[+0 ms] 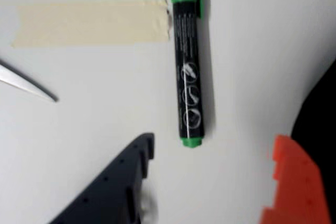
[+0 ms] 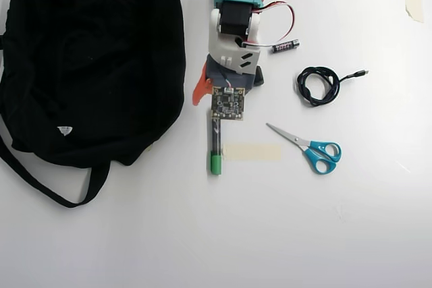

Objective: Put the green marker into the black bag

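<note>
Your gripper (image 1: 210,182) is spread wide w/ nothing held, above the green marker (image 1: 188,72), which lies flat on the table (image 2: 304,234) beside tape strip (image 1: 89,22). Black bag (image 2: 88,59) is probably just left of the arm, overhead view.

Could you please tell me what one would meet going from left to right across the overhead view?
Bag → marker → tape → scissors → a second tape piece at the far right edge. The arm, battery and cable overlap these in the order, so I leave them out.
</note>
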`<action>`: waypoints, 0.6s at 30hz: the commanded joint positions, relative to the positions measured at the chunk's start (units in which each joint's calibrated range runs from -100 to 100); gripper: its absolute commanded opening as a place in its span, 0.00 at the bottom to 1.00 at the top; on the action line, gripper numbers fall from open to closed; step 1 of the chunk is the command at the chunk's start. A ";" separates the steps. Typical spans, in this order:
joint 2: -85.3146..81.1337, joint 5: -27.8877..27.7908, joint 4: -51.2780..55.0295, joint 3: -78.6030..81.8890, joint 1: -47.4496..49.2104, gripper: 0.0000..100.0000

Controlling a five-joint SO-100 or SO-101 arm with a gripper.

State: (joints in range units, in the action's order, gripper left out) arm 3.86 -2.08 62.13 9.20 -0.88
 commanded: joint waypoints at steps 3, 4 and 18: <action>0.29 -0.39 0.32 -3.63 0.28 0.31; 0.62 -0.39 1.18 -3.99 0.28 0.31; 13.65 -2.28 12.20 -22.05 0.43 0.31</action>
State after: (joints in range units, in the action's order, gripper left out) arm 15.23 -4.08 73.89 -6.37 -0.96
